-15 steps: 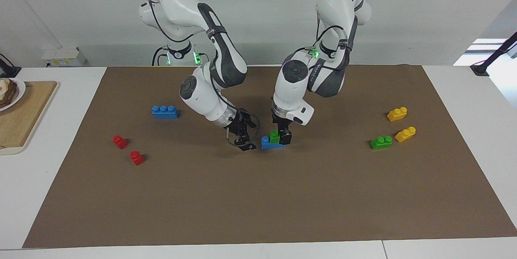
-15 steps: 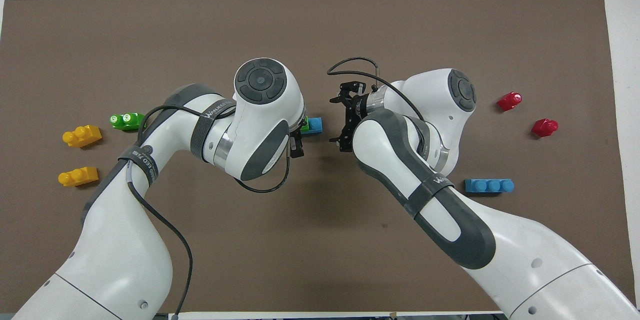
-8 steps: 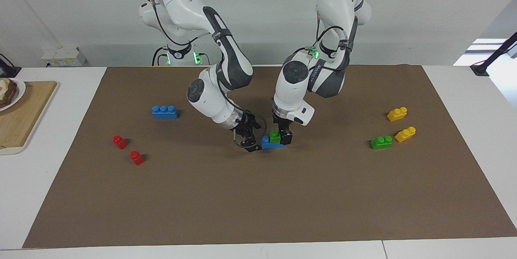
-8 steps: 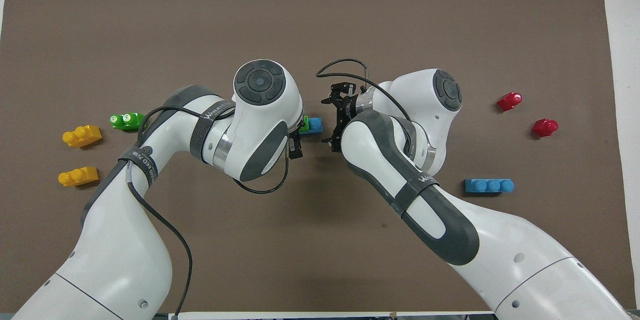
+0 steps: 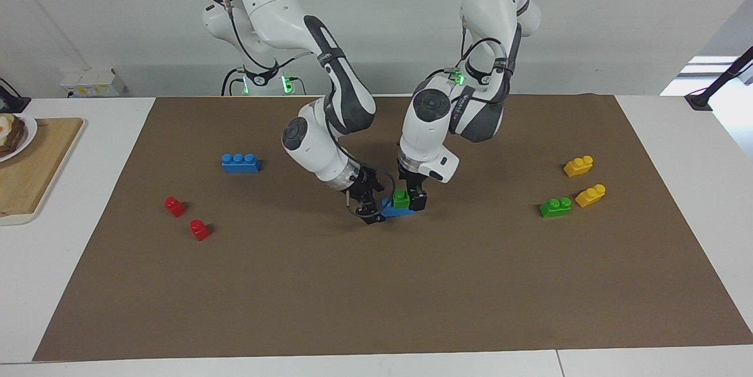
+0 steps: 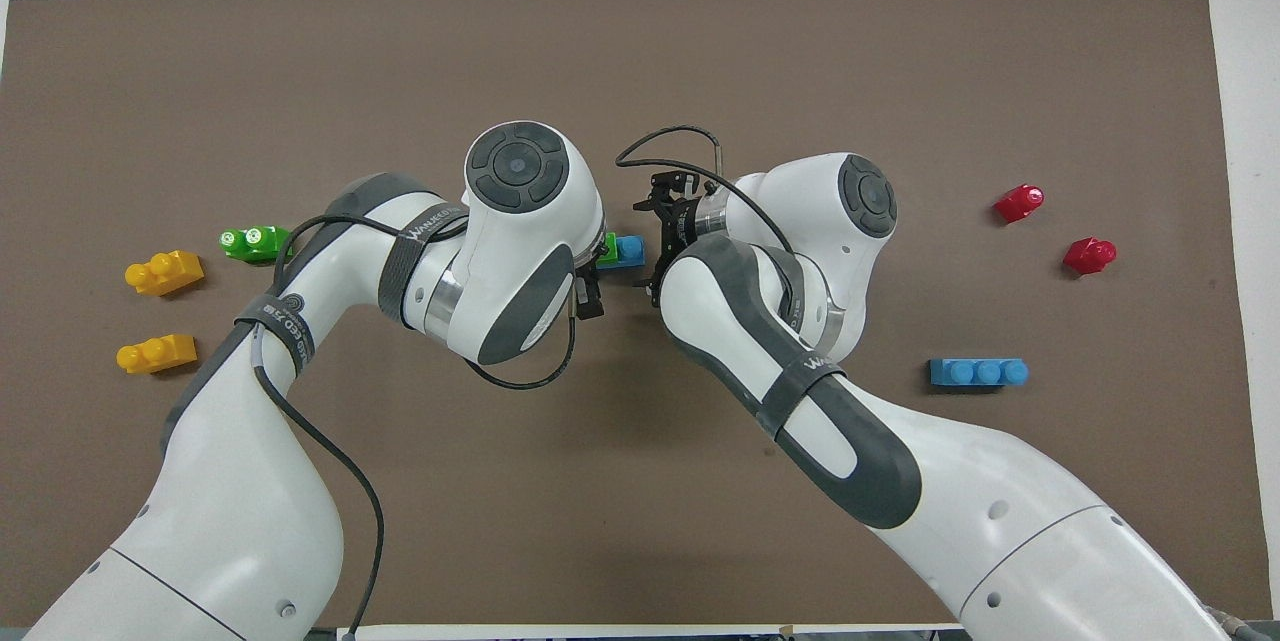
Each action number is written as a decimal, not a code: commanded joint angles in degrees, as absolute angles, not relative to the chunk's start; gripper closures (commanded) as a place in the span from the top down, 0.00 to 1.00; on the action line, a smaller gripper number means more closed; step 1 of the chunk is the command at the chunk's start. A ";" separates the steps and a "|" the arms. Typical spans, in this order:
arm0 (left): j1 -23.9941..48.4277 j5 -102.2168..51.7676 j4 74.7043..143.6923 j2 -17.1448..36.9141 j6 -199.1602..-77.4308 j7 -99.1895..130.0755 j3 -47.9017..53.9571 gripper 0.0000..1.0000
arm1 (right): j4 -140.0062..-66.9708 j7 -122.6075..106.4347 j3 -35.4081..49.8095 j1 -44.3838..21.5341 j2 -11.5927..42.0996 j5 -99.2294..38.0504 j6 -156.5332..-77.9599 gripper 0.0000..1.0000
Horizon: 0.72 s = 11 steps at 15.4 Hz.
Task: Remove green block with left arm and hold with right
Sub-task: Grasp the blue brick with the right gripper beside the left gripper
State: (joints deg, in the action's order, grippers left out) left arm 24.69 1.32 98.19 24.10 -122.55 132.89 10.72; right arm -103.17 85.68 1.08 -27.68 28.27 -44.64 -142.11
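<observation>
Facing view: green block [image 5: 402, 198] sits on blue brick [image 5: 393, 209], mid-mat, away from edges. Left gripper [image 5: 410, 198] spread around green block, ready for pulling. Right gripper [image 5: 369, 207] spread at blue brick end, likely to steady base.

Overhead view: arms cover stack; only bit of green block and blue brick end [image 6: 630, 249] show between grippers.

Both arms: glossy white shells, dark grey joint covers and round grey end caps. Left arm [image 5: 438, 130]: white boxy wrist piece, narrow black gripper [image 5: 410, 196]. Right arm [image 5: 320, 142]: silvery wrist ring, thin black looped cable, wider black gripper [image 5: 367, 203]. Green lights glow at upper centre.
</observation>
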 commanded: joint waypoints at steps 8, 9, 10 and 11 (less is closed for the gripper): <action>25.13 2.37 102.39 21.45 -124.89 134.47 10.46 1.00 | -102.48 86.57 1.05 -28.83 29.97 -45.97 -145.28 1.00; 25.22 2.37 102.39 21.36 -124.89 134.56 10.46 1.00 | -102.57 86.57 1.14 -28.92 29.97 -45.97 -145.37 1.00; 25.22 2.37 102.39 21.44 -124.89 134.56 10.46 1.00 | -102.74 86.57 1.06 -29.18 29.97 -45.97 -145.37 0.98; 25.22 2.37 102.39 21.45 -124.89 134.56 10.46 1.00 | -102.83 86.49 1.05 -29.18 29.97 -45.97 -145.46 0.89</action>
State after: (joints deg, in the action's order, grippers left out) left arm 24.85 1.32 99.51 23.56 -123.39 133.18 10.77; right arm -103.18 85.69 1.08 -28.59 29.32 -44.64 -144.14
